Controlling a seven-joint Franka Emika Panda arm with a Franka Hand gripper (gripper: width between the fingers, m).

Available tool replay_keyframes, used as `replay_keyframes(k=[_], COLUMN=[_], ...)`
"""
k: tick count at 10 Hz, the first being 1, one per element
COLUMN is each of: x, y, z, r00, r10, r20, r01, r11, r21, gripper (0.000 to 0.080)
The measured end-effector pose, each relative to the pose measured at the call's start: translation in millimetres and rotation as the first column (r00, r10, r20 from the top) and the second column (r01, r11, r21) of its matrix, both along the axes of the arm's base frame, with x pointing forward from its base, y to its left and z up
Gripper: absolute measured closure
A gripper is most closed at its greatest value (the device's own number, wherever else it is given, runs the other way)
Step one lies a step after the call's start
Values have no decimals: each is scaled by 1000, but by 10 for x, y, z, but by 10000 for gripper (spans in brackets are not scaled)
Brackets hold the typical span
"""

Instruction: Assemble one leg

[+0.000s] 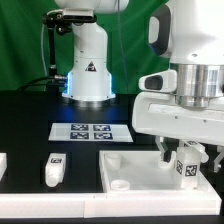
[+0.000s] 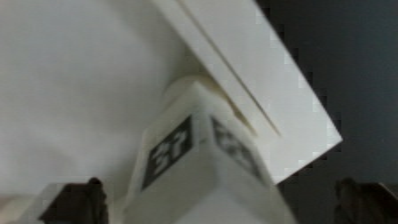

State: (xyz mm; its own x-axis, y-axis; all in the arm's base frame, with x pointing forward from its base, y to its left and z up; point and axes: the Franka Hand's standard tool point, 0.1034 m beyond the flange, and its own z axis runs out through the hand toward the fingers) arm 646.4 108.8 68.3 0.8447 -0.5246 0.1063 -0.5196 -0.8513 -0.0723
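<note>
A leg (image 1: 185, 167), a stubby white peg with marker tags, stands upright on the large white panel (image 1: 130, 165) near its corner at the exterior view's right. My gripper (image 1: 186, 158) hangs straight over it, with a finger on each side. In the wrist view the leg (image 2: 199, 150) fills the middle. The dark fingertips (image 2: 75, 203) sit far out at both sides with a gap to the leg, so the jaws are open around it. The panel (image 2: 107, 80) lies under it. I cannot tell how deep the leg sits in the panel.
Another leg (image 1: 52, 170) lies on the black table at the exterior view's left, and a further white piece (image 1: 3, 165) shows at the left edge. The marker board (image 1: 92, 131) lies behind the panel. The robot base (image 1: 88, 65) stands at the back.
</note>
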Motion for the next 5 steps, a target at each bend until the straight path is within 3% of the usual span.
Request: replay_keyframes(k=[2, 3, 4, 5], x=[22, 13, -25, -17], y=[81, 53, -3, 19], z=[25, 6, -38, -42], r00=[964, 886, 805, 808], r10=[264, 462, 591, 589], r20=[0, -20, -56, -29], r01=[-264, -463, -594, -589], r11=[964, 884, 802, 804], r21=[-44, -67, -63, -80], gripper=[150, 150, 150, 150])
